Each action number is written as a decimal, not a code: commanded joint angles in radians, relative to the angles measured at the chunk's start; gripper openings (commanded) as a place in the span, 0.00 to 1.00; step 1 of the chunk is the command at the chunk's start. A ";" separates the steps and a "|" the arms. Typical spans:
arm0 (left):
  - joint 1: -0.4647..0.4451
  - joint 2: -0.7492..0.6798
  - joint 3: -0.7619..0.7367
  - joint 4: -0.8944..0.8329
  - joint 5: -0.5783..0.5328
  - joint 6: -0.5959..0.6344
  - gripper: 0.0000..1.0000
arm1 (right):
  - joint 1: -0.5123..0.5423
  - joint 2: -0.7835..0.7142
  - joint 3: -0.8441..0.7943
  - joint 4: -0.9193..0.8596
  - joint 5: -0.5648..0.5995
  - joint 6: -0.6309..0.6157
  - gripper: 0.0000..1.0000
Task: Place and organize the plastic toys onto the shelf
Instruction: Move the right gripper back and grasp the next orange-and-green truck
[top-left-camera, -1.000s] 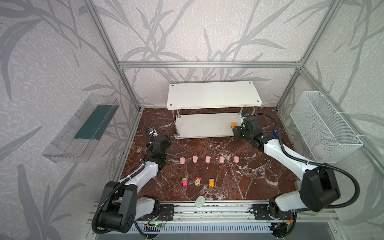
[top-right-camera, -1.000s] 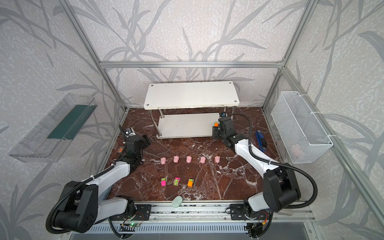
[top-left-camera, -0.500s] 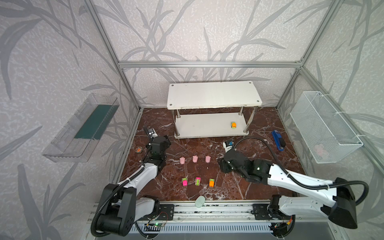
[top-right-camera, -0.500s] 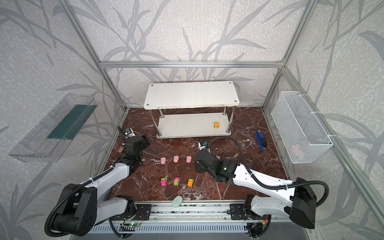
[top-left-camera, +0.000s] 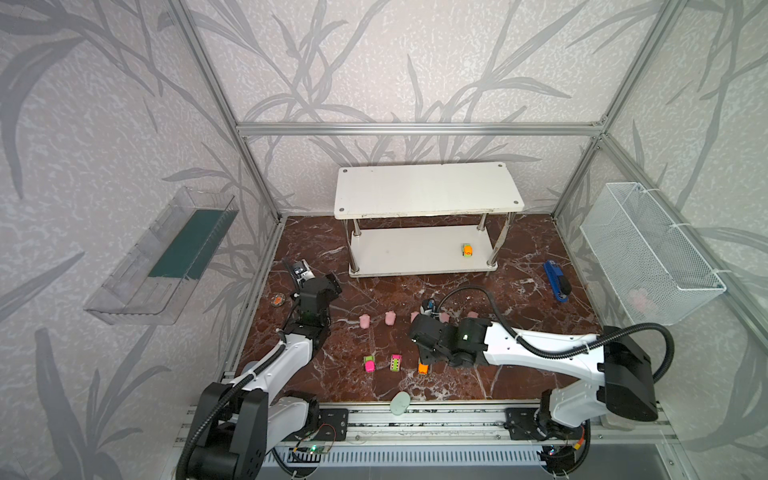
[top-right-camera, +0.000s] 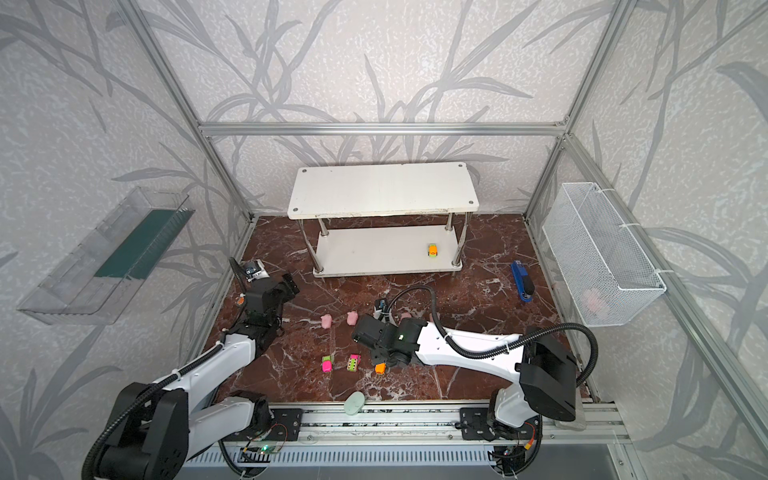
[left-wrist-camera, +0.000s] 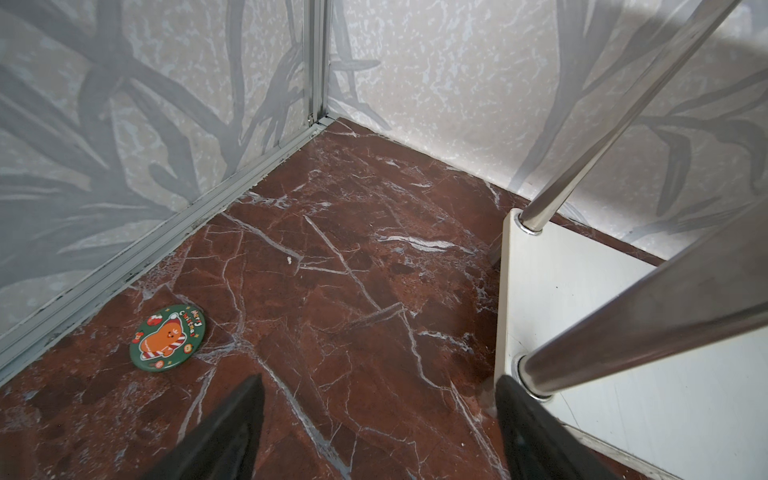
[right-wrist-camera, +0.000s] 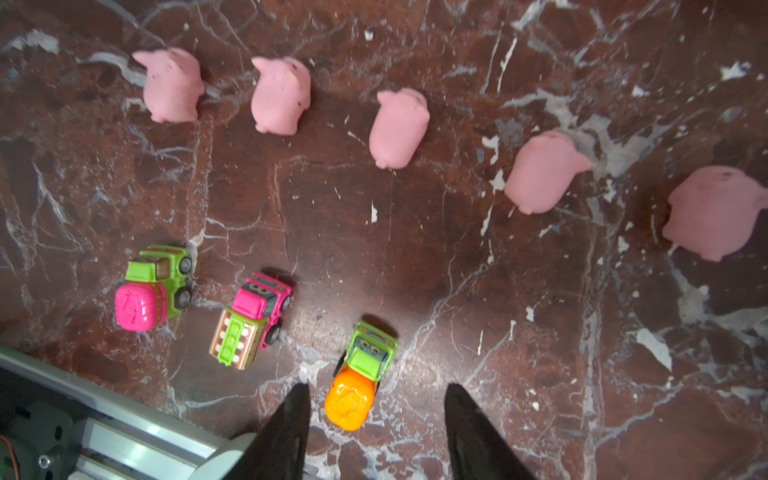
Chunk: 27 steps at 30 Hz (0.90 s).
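Right tool (right-wrist-camera: 377, 390): spread, above orange-drum car (right-wrist-camera: 351, 399) on the counter (right-wrist-camera: 540, 332), not pinching. Alongside, pink-drum car (right-wrist-camera: 153, 286) and pink truck (right-wrist-camera: 251, 320); beyond, five pigs (right-wrist-camera: 399, 126) in a row. Farther, fourth car (top-left-camera: 467, 250) on lower board of the shelf (top-left-camera: 399, 253). Left tool (left-wrist-camera: 379, 380): spread, empty, by shelf corner.

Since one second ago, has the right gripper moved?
Yes. In a top view the right gripper left the shelf and came toward the near edge, now over the front orange car.

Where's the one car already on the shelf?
In both top views, the orange car sits on the shelf, lower board, toward its right end, beside the front right post.
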 joint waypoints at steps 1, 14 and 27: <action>0.003 -0.012 -0.021 0.022 0.013 -0.036 0.85 | 0.022 0.042 0.038 -0.097 -0.057 0.004 0.54; 0.003 -0.040 -0.056 0.042 0.023 -0.029 0.85 | 0.059 0.175 0.083 -0.121 -0.135 -0.017 0.54; 0.003 -0.031 -0.062 0.054 0.021 -0.025 0.85 | 0.056 0.281 0.146 -0.156 -0.100 -0.022 0.50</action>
